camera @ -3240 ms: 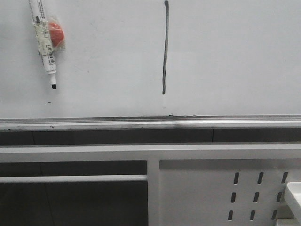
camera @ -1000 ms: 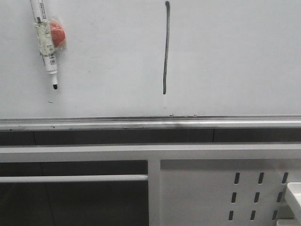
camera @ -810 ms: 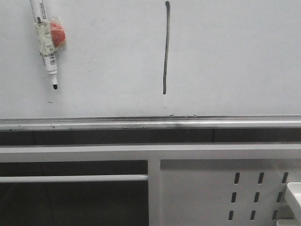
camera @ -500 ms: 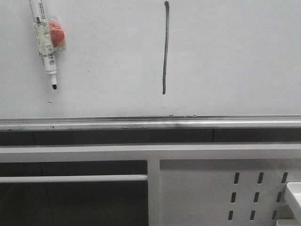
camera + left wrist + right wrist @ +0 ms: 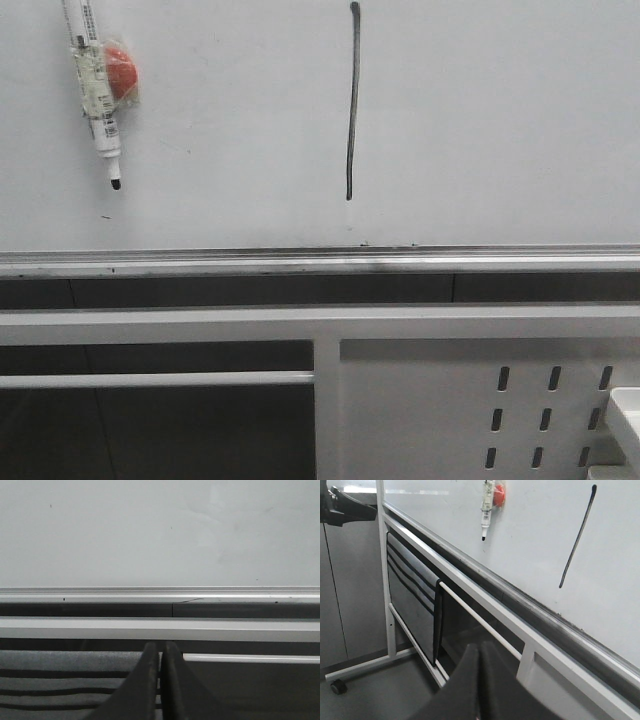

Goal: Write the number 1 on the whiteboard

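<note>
I see a glossy grey-white whiteboard (image 5: 500, 120) with one thin black stroke, the number 1 (image 5: 352, 100), running down it. Its bottom rail (image 5: 300, 264) is silver, smudged dark in spots. My view also shows a marker pen (image 5: 95, 90), white-bodied with black print and a black tip, and a red-orange round piece (image 5: 120, 70) beside it. Below, I have a white metal panel (image 5: 420, 400) patterned with rows of dark slots. Both sets of fingers (image 5: 159, 690) look black.
</note>
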### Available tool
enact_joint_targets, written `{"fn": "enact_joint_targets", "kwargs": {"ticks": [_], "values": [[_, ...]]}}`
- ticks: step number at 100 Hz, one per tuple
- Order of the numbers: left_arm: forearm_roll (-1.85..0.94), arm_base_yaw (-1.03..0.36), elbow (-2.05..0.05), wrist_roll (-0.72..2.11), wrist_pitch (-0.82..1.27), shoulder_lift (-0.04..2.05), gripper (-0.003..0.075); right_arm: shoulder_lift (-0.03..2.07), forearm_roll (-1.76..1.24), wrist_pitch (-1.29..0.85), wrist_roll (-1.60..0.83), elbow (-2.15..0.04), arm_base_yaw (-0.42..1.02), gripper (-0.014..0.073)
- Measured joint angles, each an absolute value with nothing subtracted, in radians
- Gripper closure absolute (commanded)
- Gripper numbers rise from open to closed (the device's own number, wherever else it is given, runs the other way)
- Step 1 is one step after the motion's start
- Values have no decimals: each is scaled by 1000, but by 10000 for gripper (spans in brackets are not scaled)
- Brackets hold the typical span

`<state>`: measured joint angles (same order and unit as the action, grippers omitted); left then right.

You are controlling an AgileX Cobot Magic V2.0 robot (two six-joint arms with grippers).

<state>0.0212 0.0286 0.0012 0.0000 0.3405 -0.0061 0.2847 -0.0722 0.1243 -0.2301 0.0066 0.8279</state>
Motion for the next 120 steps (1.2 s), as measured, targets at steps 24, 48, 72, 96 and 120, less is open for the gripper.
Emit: {"fn": "enact_joint_targets", "kwargs": {"ticks": [24,48,72,96,120], "values": [[21,29,1,0,341,-6,740,285,-72,124,-230,7,828,663],[21,29,1,0,341,-6,740,285,-72,124,-230,7,828,663],[21,29,1,0,341,-6,740,265,-72,120,-230,7,817,663],[21,29,1,0,341,-6,740,147,-89,124,-230,7,546,663],[21,29,1,0,341,-6,740,26,-89,46,-230,7,184,663]]}}
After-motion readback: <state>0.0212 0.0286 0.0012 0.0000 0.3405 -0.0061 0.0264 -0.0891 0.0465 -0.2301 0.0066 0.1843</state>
